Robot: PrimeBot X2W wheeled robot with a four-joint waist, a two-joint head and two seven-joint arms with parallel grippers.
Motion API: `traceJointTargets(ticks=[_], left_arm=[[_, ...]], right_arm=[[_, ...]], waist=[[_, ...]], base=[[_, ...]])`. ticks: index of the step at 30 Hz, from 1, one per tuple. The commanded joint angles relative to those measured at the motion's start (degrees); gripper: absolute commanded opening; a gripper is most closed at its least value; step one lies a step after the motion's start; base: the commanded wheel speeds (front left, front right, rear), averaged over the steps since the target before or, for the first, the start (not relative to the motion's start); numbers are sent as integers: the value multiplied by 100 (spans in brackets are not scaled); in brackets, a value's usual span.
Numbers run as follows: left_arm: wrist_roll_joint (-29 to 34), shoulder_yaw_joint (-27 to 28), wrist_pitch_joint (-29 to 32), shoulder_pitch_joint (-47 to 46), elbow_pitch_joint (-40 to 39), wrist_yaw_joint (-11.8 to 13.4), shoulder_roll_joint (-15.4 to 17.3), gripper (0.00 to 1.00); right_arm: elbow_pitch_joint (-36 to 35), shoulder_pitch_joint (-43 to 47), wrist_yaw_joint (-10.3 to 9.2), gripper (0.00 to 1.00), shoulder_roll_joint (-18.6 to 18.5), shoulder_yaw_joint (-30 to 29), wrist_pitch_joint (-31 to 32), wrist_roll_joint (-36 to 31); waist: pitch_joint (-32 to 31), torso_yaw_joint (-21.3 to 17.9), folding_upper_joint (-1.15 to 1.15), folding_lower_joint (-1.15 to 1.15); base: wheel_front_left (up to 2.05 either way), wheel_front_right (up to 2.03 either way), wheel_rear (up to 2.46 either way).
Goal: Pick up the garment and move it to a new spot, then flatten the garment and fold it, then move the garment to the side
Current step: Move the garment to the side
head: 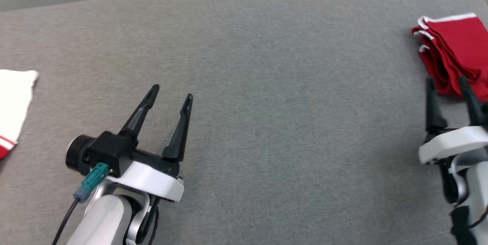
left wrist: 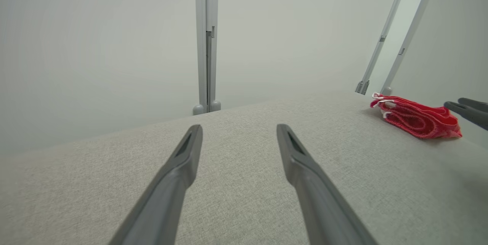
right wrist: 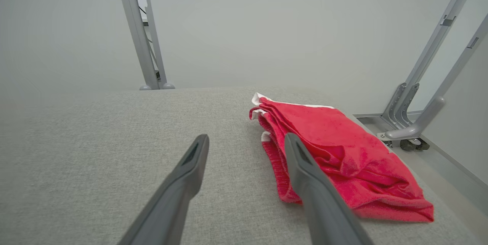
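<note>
The garment [head: 457,52] is red with white trim, folded into a thick bundle at the far right of the grey table [head: 267,66]. In the right wrist view the garment [right wrist: 343,161] lies just beyond and to the right of my fingers. My right gripper [head: 448,85] is open, its tips at the bundle's near edge, nothing between them. My left gripper [head: 172,93] hovers open and empty over the table's left half. In the left wrist view, the garment [left wrist: 417,120] sits far right, with the right gripper's fingertips [left wrist: 467,109] beside it.
A white cloth with red stripes [head: 13,104] lies at the table's left edge. Grey metal frame posts [right wrist: 143,31] stand behind the table against a pale wall. A frame foot with a caster [right wrist: 410,138] stands off the table's right side.
</note>
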Motion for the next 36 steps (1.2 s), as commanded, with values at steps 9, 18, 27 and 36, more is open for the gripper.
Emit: traceJointTargets(ticks=[9, 18, 27, 36], left_arm=[[-357, 473, -291, 558, 199, 403, -62, 100], [-513, 742, -452, 924, 345, 553, 4, 100], [-572, 715, -448, 1403, 502, 550, 100, 100], [-601, 649, -367, 1630, 494, 560, 173, 100]], right_arm=[[-1122, 783, -1, 100, 407, 296, 86, -58], [-2080, 1537, -1, 100, 539, 134, 514, -156], [-2967, 2554, 0, 100, 686, -38, 932, -108], [-3360, 3080, 0, 100, 743, -18, 1168, -95]], waist=[[-548, 877, 0, 0], [-881, 1312, 0, 0], [-1439, 1289, 0, 0], [-1712, 1189, 0, 0]], base=[[0, 0, 0], [0, 0, 0], [0, 0, 0], [0, 0, 0]])
